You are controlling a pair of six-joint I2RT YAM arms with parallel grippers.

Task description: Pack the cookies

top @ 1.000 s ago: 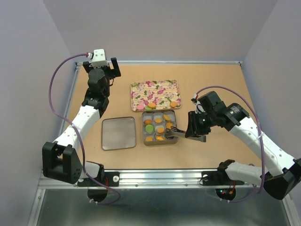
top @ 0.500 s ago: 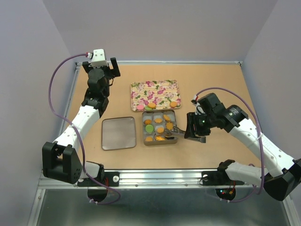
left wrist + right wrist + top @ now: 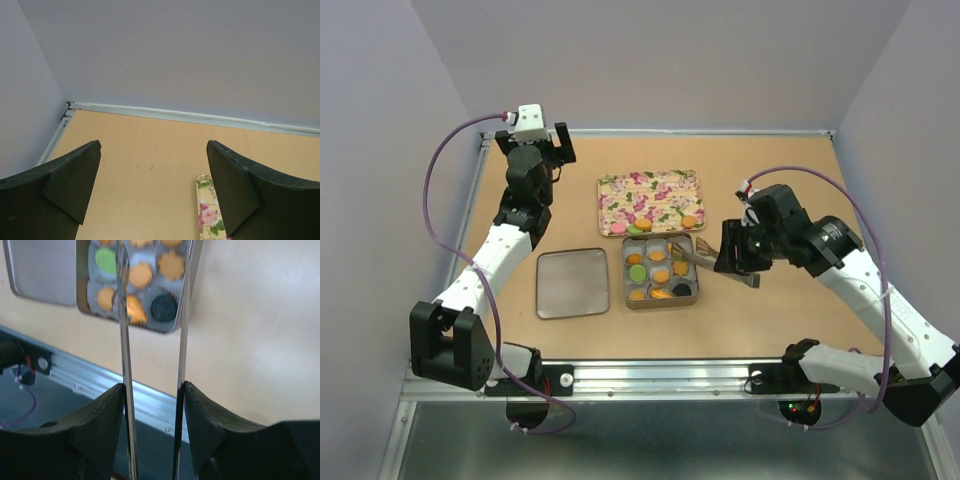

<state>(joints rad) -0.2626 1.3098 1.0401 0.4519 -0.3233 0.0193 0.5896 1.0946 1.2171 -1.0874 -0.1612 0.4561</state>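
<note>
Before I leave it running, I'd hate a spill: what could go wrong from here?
1. The right tool holds long thin tongs over the tin; swinging them could catch a paper cup and tip cookies out.
2. One orange cookie in the near row sits tilted, so a brush might flip it out.

Orange, green, dark cookies (image 3: 661,275); floral tray (image 3: 650,190)

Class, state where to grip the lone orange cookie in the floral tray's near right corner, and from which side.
Pinch its opposite edges from above, probably: the orange cookie lies flat on the floral tray, close to the rim.
</note>
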